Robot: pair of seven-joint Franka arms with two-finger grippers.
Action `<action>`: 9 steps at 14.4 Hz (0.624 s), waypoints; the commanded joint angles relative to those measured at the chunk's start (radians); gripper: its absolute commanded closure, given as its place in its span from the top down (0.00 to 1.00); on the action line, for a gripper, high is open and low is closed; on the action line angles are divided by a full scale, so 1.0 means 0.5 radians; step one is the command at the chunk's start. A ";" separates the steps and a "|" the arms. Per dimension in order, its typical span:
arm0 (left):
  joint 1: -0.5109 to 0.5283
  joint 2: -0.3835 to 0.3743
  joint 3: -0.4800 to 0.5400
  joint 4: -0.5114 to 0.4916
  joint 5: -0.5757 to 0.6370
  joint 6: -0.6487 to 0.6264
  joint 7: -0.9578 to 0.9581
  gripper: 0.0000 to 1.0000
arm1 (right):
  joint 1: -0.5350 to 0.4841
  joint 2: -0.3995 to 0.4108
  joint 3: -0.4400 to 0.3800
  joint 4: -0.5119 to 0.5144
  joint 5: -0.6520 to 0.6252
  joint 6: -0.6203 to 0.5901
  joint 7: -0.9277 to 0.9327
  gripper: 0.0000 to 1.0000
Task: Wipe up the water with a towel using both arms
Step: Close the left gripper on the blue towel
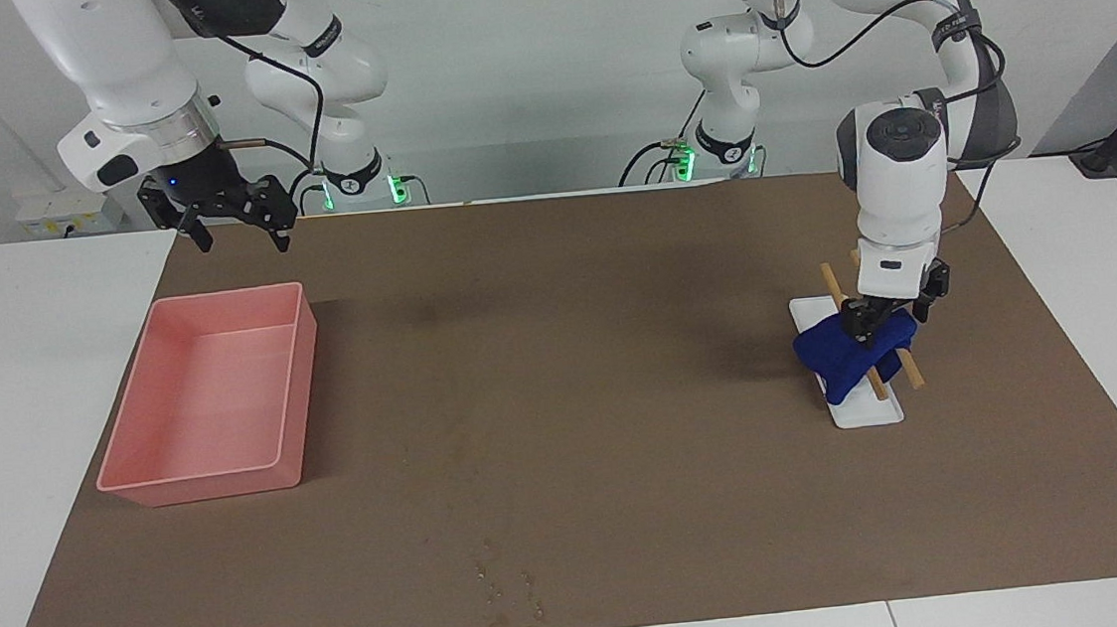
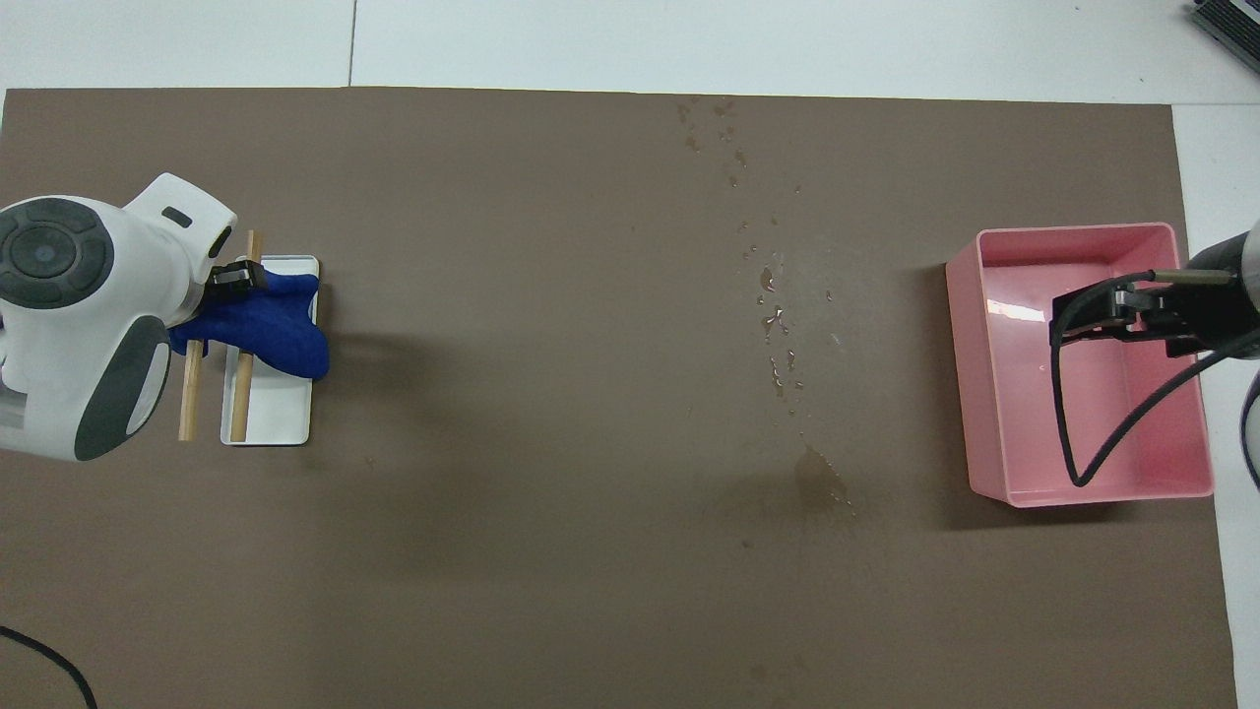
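Facing view has the left hand (image 1: 886, 320) down on the blue towel (image 1: 851, 350) draped over 2 sticks, fingers apart around it, not clamped. Right hand (image 1: 230, 215) waits open over the pink bin (image 1: 296, 374). Next: pinch, lift, carry to the water (image 2: 815, 481) mid-mat.

High facing camera and steep overhead camera share the brown mat (image 1: 566, 403), viewed from opposing ends.

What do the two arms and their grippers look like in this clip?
Both arms are glossy white with dark grey joint sections. The right arm has a silver wrist ring above the black right gripper, and a black cable loops from it. The left arm also trails a black cable down to the wrist above the black left gripper.
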 commanded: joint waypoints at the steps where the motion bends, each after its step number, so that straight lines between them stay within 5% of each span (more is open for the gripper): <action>1: -0.018 -0.009 0.014 -0.058 0.084 0.045 -0.057 0.89 | -0.028 -0.058 0.013 -0.070 0.032 0.028 -0.041 1.00; 9: -0.018 0.000 0.014 0.007 0.115 -0.041 -0.057 0.56 | -0.028 -0.061 0.013 -0.076 0.032 0.028 -0.044 1.00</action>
